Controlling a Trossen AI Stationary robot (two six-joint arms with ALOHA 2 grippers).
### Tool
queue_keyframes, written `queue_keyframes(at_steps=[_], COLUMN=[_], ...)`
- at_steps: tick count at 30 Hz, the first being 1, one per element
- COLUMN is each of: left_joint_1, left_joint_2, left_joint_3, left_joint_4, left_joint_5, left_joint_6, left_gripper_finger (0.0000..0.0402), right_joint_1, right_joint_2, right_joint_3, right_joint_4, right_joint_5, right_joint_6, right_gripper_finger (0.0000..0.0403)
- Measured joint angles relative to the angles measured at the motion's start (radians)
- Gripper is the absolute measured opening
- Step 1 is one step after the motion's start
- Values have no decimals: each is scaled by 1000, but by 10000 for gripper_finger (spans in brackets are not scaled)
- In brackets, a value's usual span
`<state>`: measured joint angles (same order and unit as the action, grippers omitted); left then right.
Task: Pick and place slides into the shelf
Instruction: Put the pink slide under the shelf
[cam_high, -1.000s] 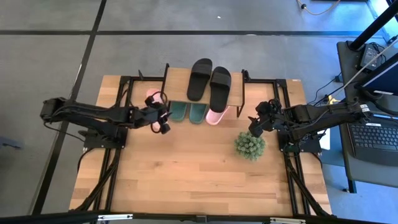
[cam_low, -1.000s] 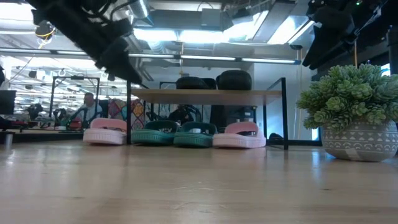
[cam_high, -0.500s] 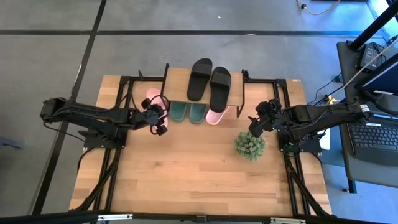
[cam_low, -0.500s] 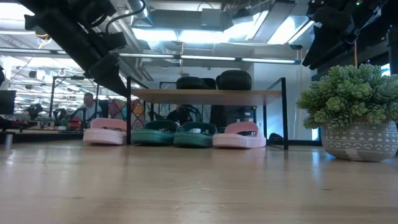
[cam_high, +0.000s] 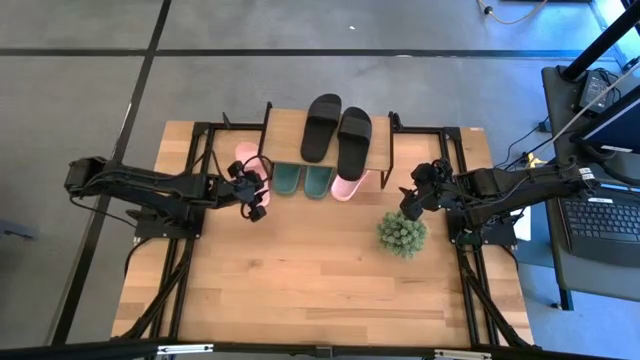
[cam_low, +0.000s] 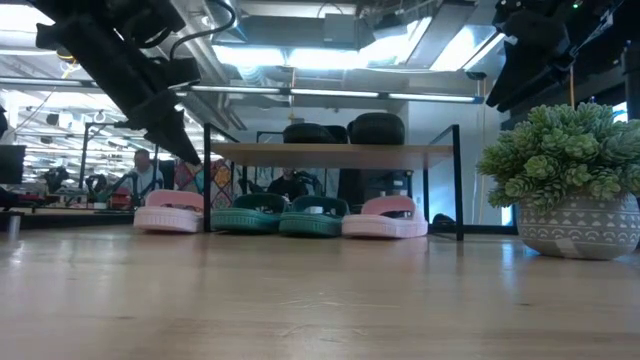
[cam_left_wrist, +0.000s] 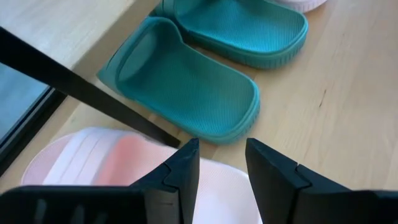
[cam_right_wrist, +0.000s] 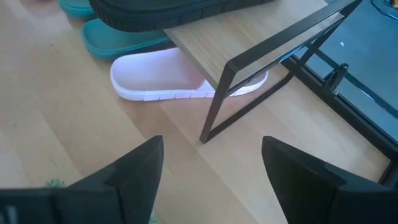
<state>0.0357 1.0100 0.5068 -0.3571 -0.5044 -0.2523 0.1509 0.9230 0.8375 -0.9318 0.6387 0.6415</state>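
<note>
Left gripper (cam_left_wrist: 221, 165), fingers slightly parted and empty, hovers over a pink slide (cam_left_wrist: 118, 162) lying outside the shelf's (cam_high: 290, 130) leg, beside the green pair (cam_left_wrist: 186, 81). Right gripper (cam_right_wrist: 211, 168), fingers spread wide, waits near the other pink slide (cam_right_wrist: 158, 78) under the shelf.

Shelf (cam_high: 375, 140) top: you had one pair of slides (cam_high: 337, 131) on it.
Under shelf: two slides (cam_high: 304, 180) side by side, single slides flanking.
Plant (cam_high: 402, 234): right, before shelf.
</note>
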Motion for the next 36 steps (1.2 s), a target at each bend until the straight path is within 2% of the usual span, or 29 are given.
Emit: queue_keyframes(at_steps=[5, 14, 25, 31, 36], left_joint_1=[0, 1, -5, -11, -18], left_joint_2=[0, 0, 0, 0, 0], left_joint_3=[0, 0, 0, 0, 0], left_joint_4=[1, 2, -1, 7, -10], left_joint_5=[0, 1, 12, 32, 0], left_joint_6=[-1, -17, -12, -31, 53], left_gripper_finger=[123, 127, 234, 243, 243], right_joint_1=[0, 0, 0, 0, 0], right_joint_2=[0, 0, 0, 0, 0], right_joint_3=[0, 0, 0, 0, 0], right_joint_4=[-1, -1, 0, -1, -1], right_joint_5=[49, 49, 50, 50, 50], right_joint_6=[-1, -25, -23, -25, -25], right_gripper_finger=[272, 272, 272, 272, 272])
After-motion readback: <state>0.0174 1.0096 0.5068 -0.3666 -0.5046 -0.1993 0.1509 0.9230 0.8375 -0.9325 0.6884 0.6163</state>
